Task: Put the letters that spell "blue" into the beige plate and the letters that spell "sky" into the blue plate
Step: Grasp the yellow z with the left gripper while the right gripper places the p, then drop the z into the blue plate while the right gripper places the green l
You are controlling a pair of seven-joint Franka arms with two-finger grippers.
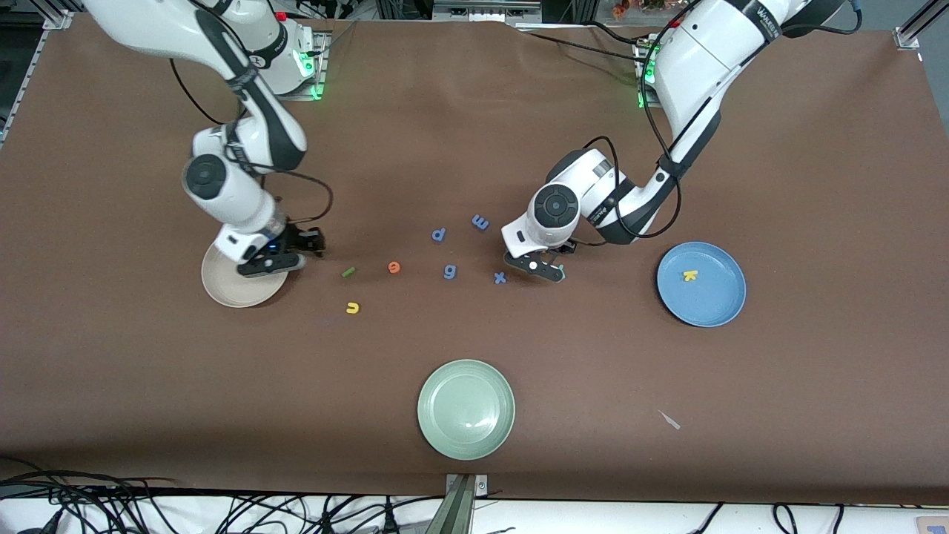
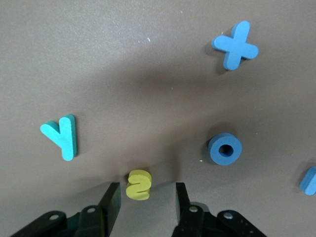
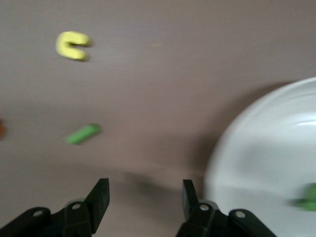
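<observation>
On the brown counter (image 1: pixel 474 133) mid-frame, the left tool (image 2: pixel 143 200) sits apart around the yellow s (image 2: pixel 138 184), which could squirt out sideways, while the right tool (image 3: pixel 143 200) hangs apart and empty over the beige plate's (image 1: pixel 222 291) edge.

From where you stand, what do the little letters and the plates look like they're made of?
The yellow s and teal y look like foam: thick, matte, with soft flat-cut edges. The blue plate and beige plate look like smooth plastic or glazed ceramic, faintly shiny; I can't tell which.

blue x (image 2: pixel 235 44) and blue o (image 2: pixel 225 148) crowd yellow s (image 2: pixel 138 184), teal y (image 2: pixel 62 136) close by
</observation>
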